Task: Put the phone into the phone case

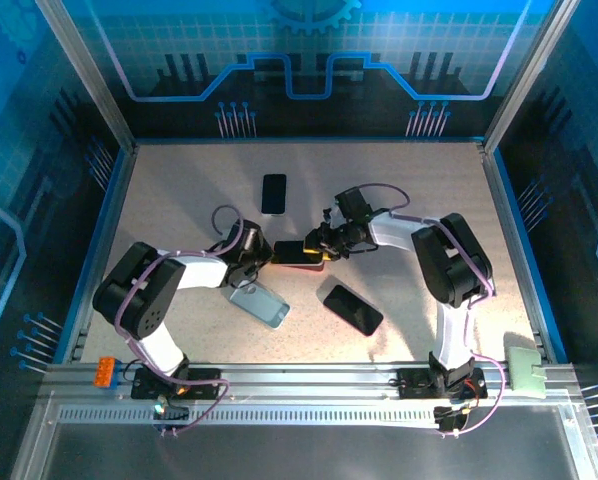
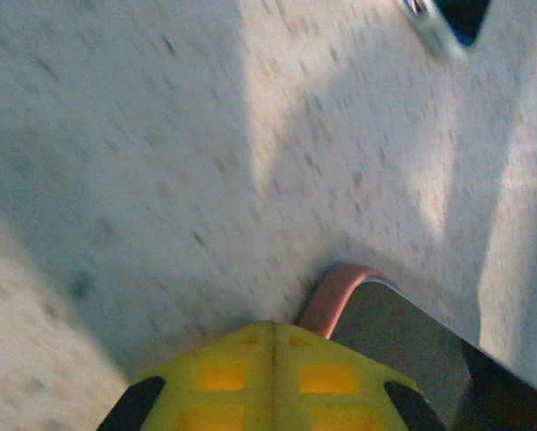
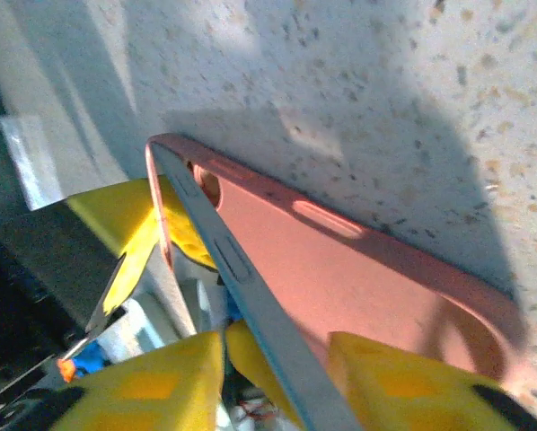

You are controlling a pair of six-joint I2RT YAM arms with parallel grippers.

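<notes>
Phone point(image 1: 295, 250) lies in the middle of the table point(image 1: 179, 200); overhead, three spare phones point(image 1: 273, 193) lie around it. The right wrist camera reveals its silver edge tilted out of the pink case point(image 3: 358, 287), with the right gripper point(image 3: 277, 352) opening around the phone. The left gripper point(image 2: 273, 339), fingers pressed together, touches the case corner beside the dark screen.

Blurred close view. Speckled table point(image 2: 161, 180) crossed by broad shadows. Yellow left gripper point(image 2: 273, 382) at bottom centre. Rounded pink case point(image 2: 336, 296) corner touching its right side, dark phone point(image 2: 399, 337) lying inside. Silvery object point(image 2: 448, 22) cut off at top right.
</notes>
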